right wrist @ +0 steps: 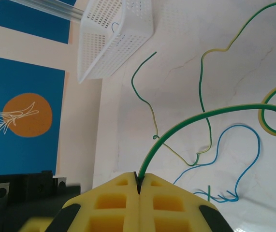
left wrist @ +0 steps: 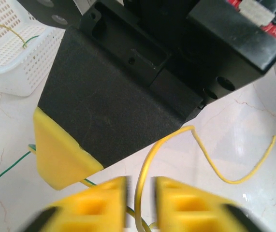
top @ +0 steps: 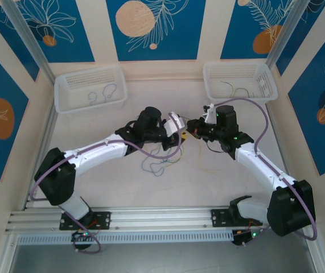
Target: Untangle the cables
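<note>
The right pincer (right wrist: 138, 186) is closed tight on a green cable (right wrist: 215, 111). Its yellow fingers (right wrist: 113, 203) are pressed together, with the cable nipped at the very tip. From there the cable rises in a long arc and runs out of view through a small curl (yellow on its inner face). Facing it, nearly tip to tip above the middle of the bench (top: 116, 187), the left pincer (left wrist: 140, 191) stands only a little apart. A pale yellow cable (left wrist: 150, 155) runs up through the gap, which looks wider than the cable, so nothing seems pinched there (those fingers are blurred). That cable bends over and trails off across the bench. Under the two pincers a blue cable (right wrist: 257, 150) lies in loose loops on the bench, close beside a thin green-and-yellow cable (right wrist: 204, 87) that wanders toward the left basket (top: 77, 107). Both baskets sit at the far edge, well apart from the pincers. The left basket holds other blue cables (top: 102, 94), and the right basket (top: 219, 94) holds yellowish-green cables (top: 236, 91).
</note>
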`<state>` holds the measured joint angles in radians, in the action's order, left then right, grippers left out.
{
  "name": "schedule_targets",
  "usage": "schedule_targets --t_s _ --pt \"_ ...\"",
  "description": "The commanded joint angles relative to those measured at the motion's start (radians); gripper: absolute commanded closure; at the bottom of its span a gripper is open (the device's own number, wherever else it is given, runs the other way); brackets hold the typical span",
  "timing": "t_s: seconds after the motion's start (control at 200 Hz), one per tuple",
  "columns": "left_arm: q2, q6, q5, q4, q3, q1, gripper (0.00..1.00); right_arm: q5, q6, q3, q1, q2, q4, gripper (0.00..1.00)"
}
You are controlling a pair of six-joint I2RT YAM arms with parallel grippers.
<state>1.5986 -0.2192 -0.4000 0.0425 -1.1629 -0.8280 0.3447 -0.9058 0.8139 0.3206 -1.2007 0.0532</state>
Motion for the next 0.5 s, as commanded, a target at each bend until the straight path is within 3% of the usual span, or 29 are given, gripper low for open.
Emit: schedule_targets --t_s 0.0,0.105,0.265,0.495 --pt "-0.024 -0.029 -0.02 0.04 0.013 -0.01 0.66 0.023 -0.018 0.031 0.002 -0.01 -0.029 1.0" --pt "0.0 -0.041 -0.021 0.018 -0.016 -0.011 0.7 0.025 -0.018 0.03 0.005 -0.008 -0.029 1.0" --pt "0.008 -0.035 -0.013 0.032 -0.019 -0.011 0.96 0.015 -0.014 0.026 0.004 -0.002 -0.019 1.0" --pt "-0.049 -0.03 0.021 0.037 0.028 -0.01 1.0 -0.028 -0.001 0.013 -0.023 0.005 0.016 1.0"
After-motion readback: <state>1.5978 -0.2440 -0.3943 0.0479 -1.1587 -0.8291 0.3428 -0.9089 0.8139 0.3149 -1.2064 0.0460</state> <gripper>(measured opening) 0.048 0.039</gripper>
